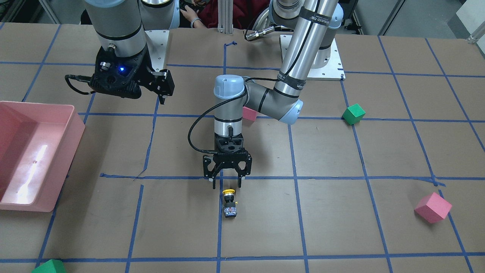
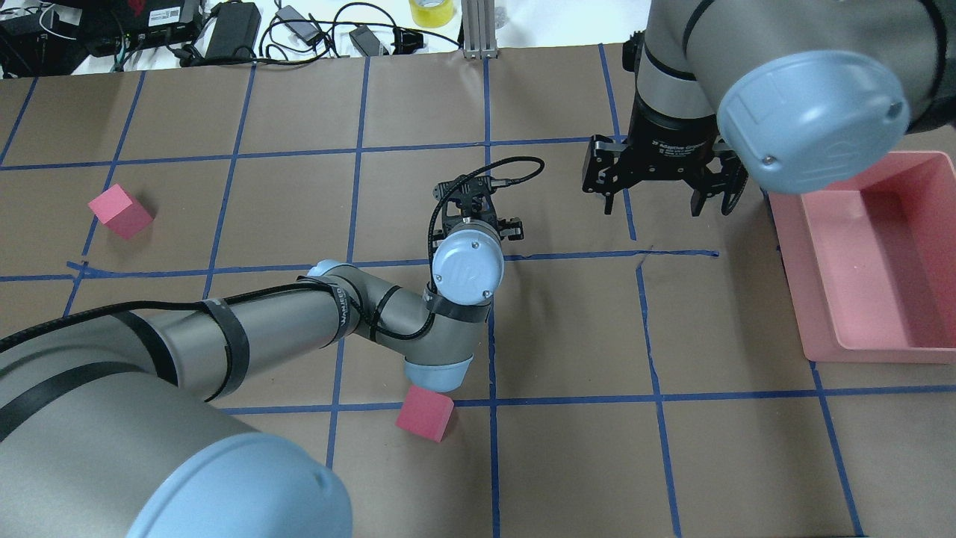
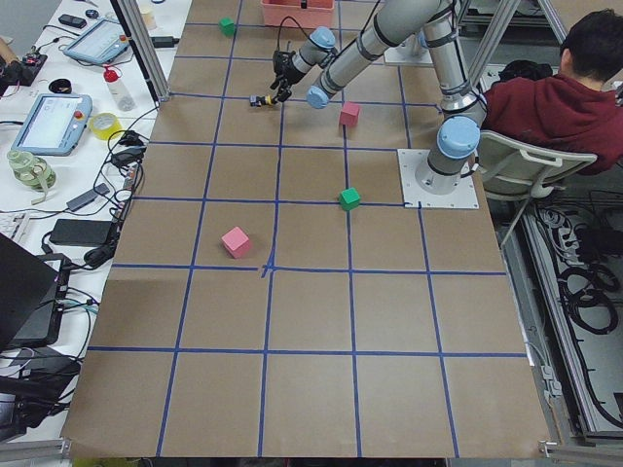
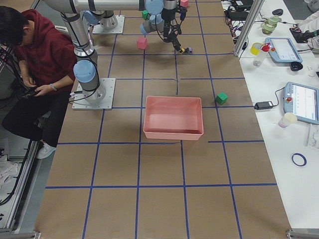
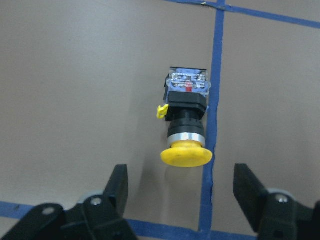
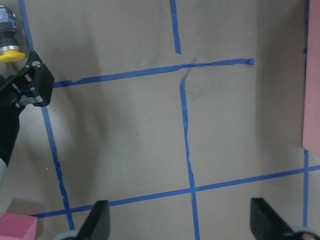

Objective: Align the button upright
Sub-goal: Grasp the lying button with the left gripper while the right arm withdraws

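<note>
The button [image 1: 229, 203] lies on its side on the brown table beside a blue tape line, with its yellow cap toward my left gripper and its silvery terminal end pointing away. In the left wrist view the button [image 5: 186, 120] sits just beyond the open fingers. My left gripper [image 1: 226, 182] is open and empty, pointing down just short of the cap and not touching it. My right gripper [image 2: 653, 205] is open and empty, held above the table well away from the button, near the pink bin. The button also shows in the corner of the right wrist view [image 6: 9, 37].
A pink bin [image 1: 66, 167] stands on the table on my right. Pink cubes [image 1: 432, 207] [image 2: 424, 413] and green cubes [image 1: 353, 113] [image 1: 49, 266] lie scattered. A seated person [image 4: 45, 55] is behind the robot bases.
</note>
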